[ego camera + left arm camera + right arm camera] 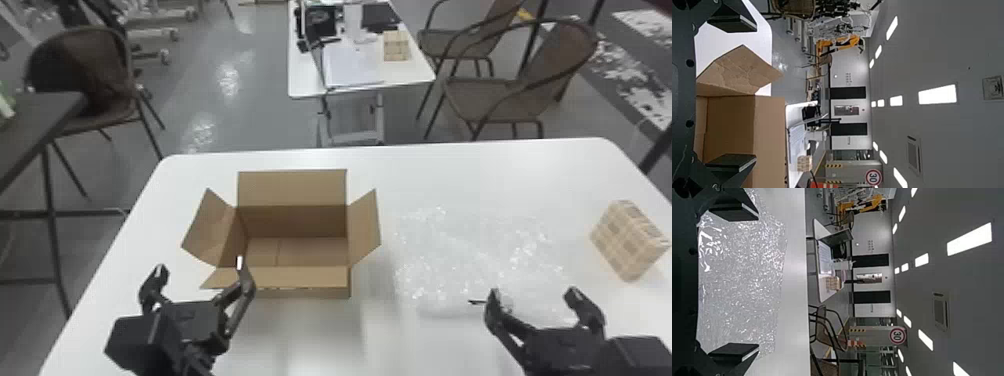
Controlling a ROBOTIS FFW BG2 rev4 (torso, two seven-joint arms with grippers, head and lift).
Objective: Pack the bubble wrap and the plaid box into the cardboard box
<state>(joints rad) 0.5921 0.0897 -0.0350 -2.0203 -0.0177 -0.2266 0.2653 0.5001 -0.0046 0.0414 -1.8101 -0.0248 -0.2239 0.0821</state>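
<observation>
Plastic bubble wrap (pixel 470 255) looks like your first pickup, so with left gripper (pixel 200 266) and right gripper (pixel 533 293) both spread apart, go pinch an edge.

Through the right wrist camera I've got my right gripper (pixel 533 294) with its two black fingers (pixel 734 212) spread wide, one left, one right. Between and beyond them the bubble wrap (pixel 740 278) lies spread out on the white table (pixel 794 262), shiny and crinkled; the fingers don't touch it. Past the far edge I see another table (pixel 823 290) holding an open laptop (pixel 836 236) and, right of that, a small checked box (pixel 833 283). Brown chairs (pixel 822 333) stand to its right, and a yellow machine (pixel 874 203) is far off to the left.
</observation>
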